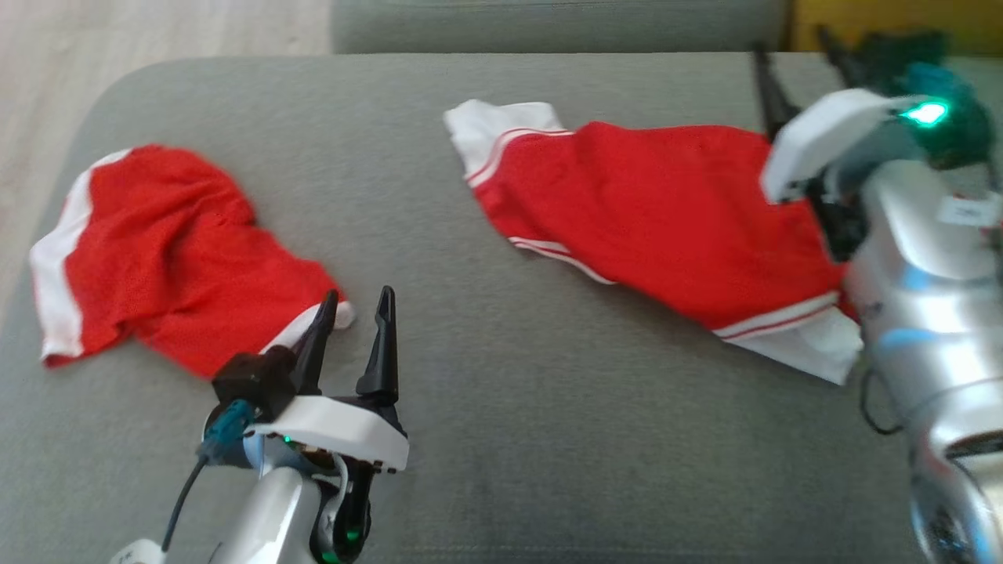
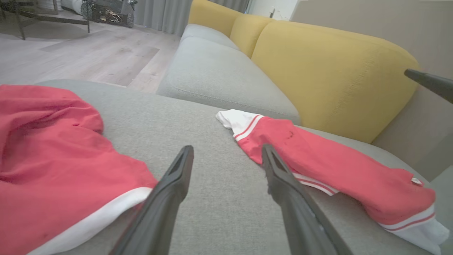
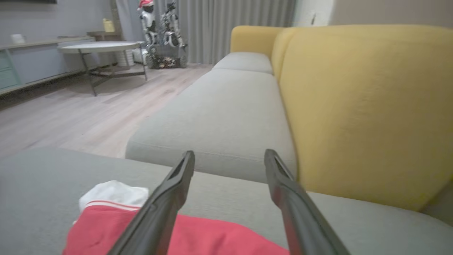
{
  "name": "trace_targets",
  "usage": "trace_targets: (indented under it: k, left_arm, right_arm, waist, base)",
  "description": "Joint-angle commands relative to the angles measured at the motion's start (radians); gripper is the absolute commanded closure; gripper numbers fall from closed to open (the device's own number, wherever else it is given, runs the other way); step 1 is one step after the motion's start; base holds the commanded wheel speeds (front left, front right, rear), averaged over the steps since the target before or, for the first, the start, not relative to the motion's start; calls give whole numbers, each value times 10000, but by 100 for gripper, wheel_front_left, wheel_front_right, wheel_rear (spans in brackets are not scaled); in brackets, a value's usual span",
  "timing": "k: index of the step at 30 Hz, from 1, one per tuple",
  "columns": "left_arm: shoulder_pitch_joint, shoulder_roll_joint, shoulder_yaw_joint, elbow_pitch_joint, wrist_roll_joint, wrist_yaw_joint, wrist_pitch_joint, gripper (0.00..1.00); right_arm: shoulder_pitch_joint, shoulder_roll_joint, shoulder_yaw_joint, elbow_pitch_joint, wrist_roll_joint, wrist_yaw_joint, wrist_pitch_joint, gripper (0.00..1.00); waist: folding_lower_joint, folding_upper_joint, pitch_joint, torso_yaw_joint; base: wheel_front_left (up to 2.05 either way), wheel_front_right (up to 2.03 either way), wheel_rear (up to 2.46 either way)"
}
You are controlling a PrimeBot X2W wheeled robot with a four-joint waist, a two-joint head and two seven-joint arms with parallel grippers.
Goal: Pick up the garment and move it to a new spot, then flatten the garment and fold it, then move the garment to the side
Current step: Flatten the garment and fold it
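**Head view:** the left end effector (image 1: 358,294), spread and empty, is hovering just beside the left garment (image 1: 172,251), which is lying by the left edge of the cushion (image 1: 501,407). The bare middle is offering room.

**Left wrist view:** the right garment (image 2: 336,166) is reaching the right edge. A careless drag is probably risking a slide-off.

**Right wrist view:** the right end effector (image 3: 229,152), spread and empty, is pointing past the garment towards the yellow backrest (image 3: 354,106), a possible collision.
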Motion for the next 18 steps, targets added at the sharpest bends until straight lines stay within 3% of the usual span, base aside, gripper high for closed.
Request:
trace_targets:
  k: [1, 6, 10, 18]
  left_arm:
    - [-518, 28, 382, -397, -52, 33, -76, 0]
    - [-398, 28, 441, -589, -94, 100, -76, 0]
    - [-291, 28, 474, -677, -108, 143, -76, 0]
    - [-53, 28, 499, -795, 14, 112, -76, 0]
  right_arm:
    - [105, -88, -35, -489, 59, -7, -341, 0]
    - [1489, -539, -342, -1527, 427, -7, -985, 0]
    - [2614, -550, -679, -2517, 783, -7, -1174, 0]
    - [6001, 72, -1837, -5720, 688, -7, -1335, 0]
  waist:
    - [0, 0, -151, -462]
    - [0, 0, -399, -962]
    - [0, 0, -511, -1174]
    - [0, 0, -603, -1460]
  base:
    - [0, 0, 0]
    - [0, 0, 0]
    - [0, 0, 0]
    - [0, 0, 0]
